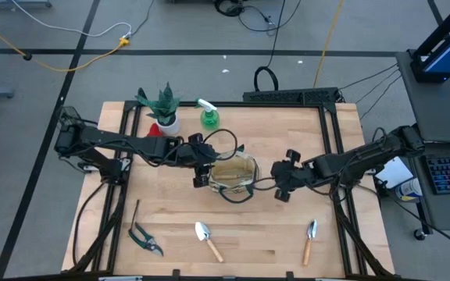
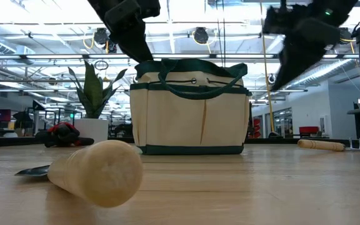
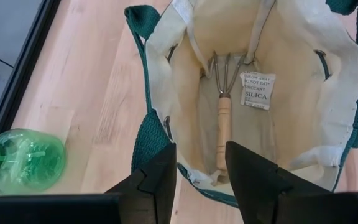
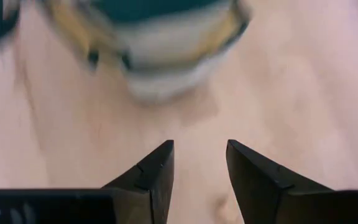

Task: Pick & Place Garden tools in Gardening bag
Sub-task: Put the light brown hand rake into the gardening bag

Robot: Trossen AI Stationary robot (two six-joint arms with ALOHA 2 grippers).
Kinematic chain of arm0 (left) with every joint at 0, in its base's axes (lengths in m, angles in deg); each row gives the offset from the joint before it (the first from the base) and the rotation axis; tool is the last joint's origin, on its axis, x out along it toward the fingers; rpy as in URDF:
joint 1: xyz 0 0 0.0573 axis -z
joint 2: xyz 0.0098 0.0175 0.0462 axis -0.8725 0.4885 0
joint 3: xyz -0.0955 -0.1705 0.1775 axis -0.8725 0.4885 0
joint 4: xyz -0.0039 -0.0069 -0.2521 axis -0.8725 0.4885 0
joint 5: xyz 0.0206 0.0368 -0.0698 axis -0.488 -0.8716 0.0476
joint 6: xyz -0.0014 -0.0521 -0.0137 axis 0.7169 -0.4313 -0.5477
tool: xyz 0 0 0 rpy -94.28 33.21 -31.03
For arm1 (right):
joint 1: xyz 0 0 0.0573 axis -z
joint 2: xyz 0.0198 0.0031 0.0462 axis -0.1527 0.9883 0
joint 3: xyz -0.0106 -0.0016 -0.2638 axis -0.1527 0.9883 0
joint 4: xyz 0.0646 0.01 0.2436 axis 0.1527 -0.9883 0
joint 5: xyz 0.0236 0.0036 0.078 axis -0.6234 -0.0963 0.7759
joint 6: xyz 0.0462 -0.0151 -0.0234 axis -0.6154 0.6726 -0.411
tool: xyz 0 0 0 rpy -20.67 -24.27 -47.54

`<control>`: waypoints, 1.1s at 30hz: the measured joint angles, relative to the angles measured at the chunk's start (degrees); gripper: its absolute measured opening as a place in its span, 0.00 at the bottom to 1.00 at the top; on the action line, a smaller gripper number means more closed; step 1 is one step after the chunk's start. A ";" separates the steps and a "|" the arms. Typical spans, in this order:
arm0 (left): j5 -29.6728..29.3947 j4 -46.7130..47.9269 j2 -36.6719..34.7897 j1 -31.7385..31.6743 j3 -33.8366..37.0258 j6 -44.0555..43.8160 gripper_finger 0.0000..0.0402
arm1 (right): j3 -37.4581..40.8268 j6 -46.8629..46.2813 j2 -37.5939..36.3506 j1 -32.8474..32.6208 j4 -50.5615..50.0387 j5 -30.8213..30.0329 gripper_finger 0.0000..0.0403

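Observation:
The beige gardening bag (image 1: 234,175) stands upright on its base at mid-table, mouth up. Inside it (image 3: 241,93) a wooden-handled rake tool (image 3: 223,121) lies on the bottom beside a white silica packet (image 3: 257,91). My left gripper (image 3: 199,177) stands open above the bag's left rim (image 3: 143,149), with nothing between its fingers. My right gripper (image 4: 199,174) is open over bare wood just right of the bag (image 4: 166,56). Two trowels (image 1: 208,239) (image 1: 309,239), dark pruning shears (image 1: 145,240) and a thin tool (image 1: 135,212) lie near the front edge.
A green spray bottle (image 1: 208,116), a potted spiky plant (image 1: 162,109) and a red item (image 1: 154,131) stand at the far left. In the low view a trowel's wooden handle (image 2: 99,172) lies close in front. Bare wood lies between the bag and the front tools.

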 joint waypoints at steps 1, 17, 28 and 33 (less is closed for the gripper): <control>-0.02 0.00 0.00 0.01 0.00 0.35 0.36 | 0.00 0.00 0.00 0.22 -1.43 1.53 0.35; -0.06 -0.13 0.00 0.02 0.00 2.25 0.36 | 4.84 3.68 0.02 14.67 -18.76 19.19 0.35; -0.09 -0.26 0.00 0.00 0.00 2.19 0.36 | 11.19 12.85 0.03 25.70 -8.40 21.26 0.35; -0.11 -0.28 0.00 0.00 0.00 3.25 0.36 | 12.02 12.79 0.04 26.84 -7.25 24.24 0.35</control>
